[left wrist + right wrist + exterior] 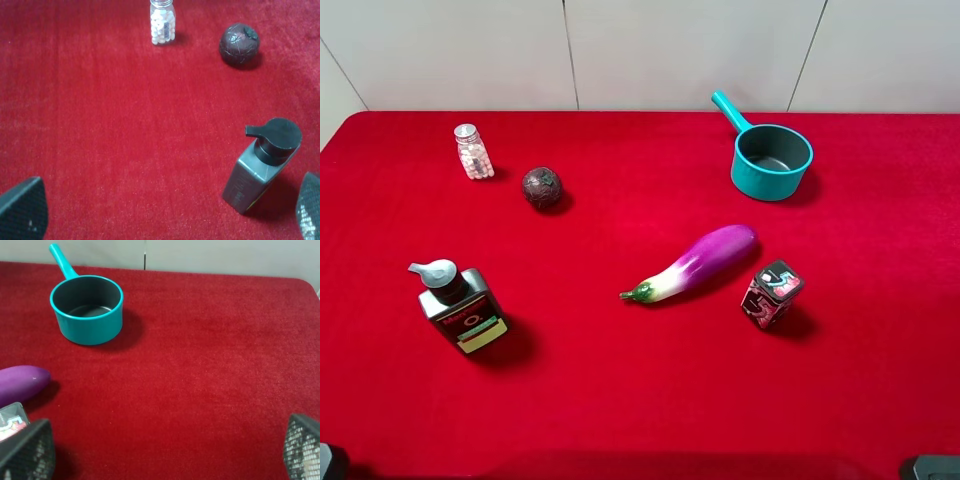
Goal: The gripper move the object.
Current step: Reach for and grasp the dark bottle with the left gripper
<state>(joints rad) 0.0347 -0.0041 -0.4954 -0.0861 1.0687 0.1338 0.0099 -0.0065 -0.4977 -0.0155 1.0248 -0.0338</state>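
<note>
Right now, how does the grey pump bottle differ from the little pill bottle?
The pump bottle is dark, opaque and boxy; the pill bottle is clear and round, showing white pills. The pump bottle is bigger, with a spout; the pill bottle has a silver cap. Both stand upright.

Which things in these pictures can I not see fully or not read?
- Pump bottle: its label text is too small to read in the high view.
- Cube: right wrist view, cut off by the picture edge and a finger.
- Eggplant: right wrist view, only one end shows; the edge cuts the rest.
</note>
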